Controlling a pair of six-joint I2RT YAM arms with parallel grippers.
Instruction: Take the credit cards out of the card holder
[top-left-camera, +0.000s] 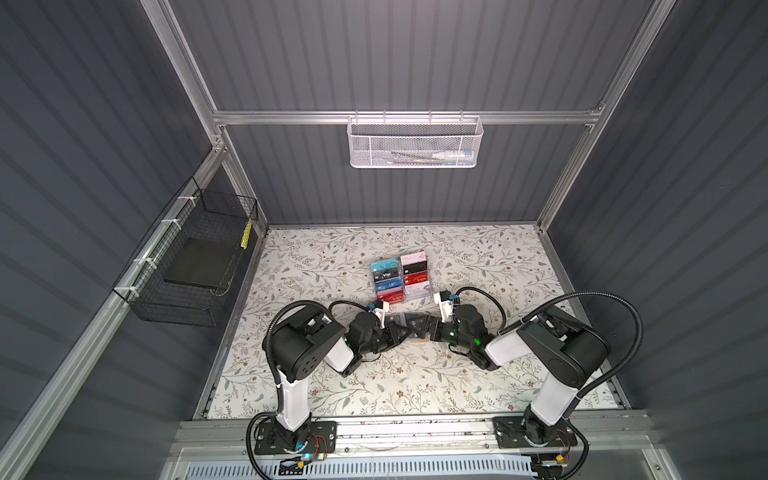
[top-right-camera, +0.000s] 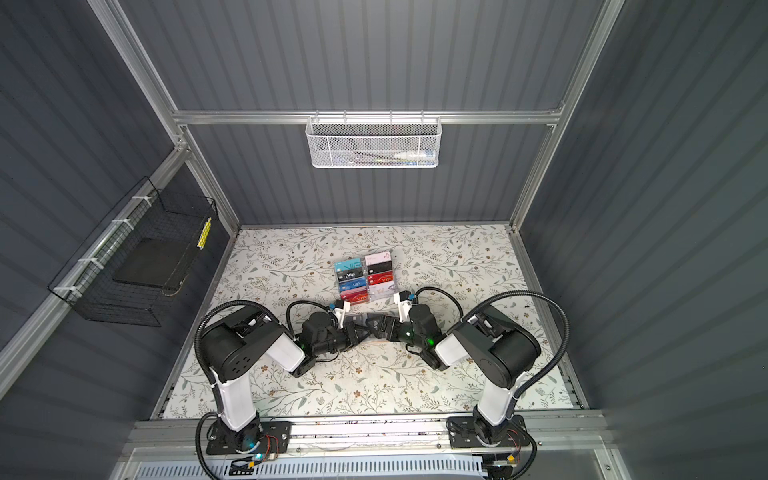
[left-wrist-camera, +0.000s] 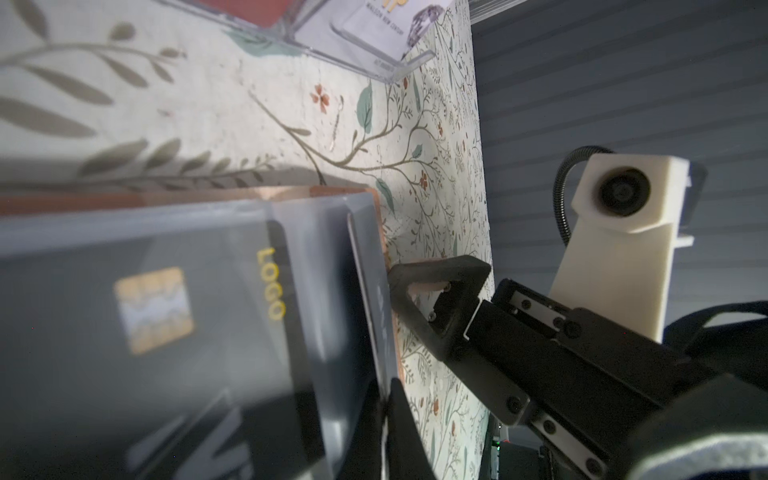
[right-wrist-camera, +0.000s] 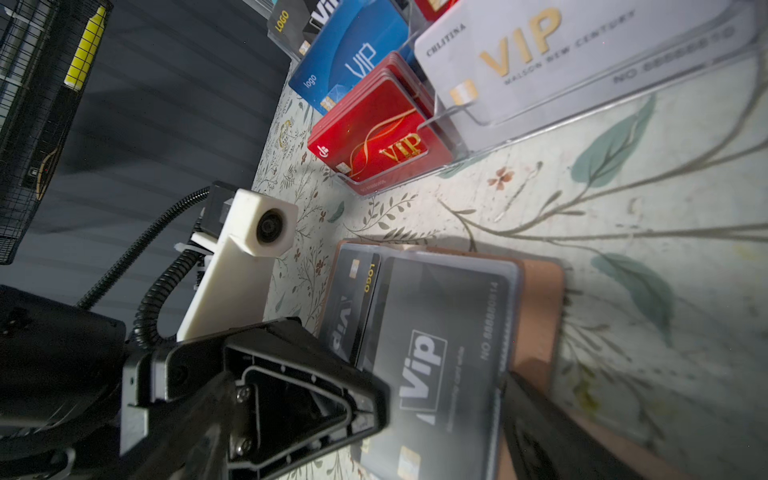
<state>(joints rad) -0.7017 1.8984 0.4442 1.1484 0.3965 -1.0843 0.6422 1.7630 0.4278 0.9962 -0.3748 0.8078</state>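
The tan card holder (right-wrist-camera: 540, 291) lies open on the table between both grippers, seen in both top views (top-left-camera: 419, 340) (top-right-camera: 380, 341). Its grey pocket pages hold black credit cards: one marked "Vip" (right-wrist-camera: 436, 361) and one marked "LOGO" (left-wrist-camera: 166, 311). My left gripper (left-wrist-camera: 386, 411) is shut on a thin dark card edge at the holder's page; whether the pocket film is pinched too, I cannot tell. My right gripper (top-left-camera: 424, 329) is open wide. One of its fingers (left-wrist-camera: 436, 286) touches the holder's tan edge.
A clear acrylic rack (top-left-camera: 399, 280) with several coloured VIP cards stands just behind the holder. A white mesh basket (top-left-camera: 415, 141) hangs on the back wall. A black wire basket (top-left-camera: 191, 257) hangs on the left wall.
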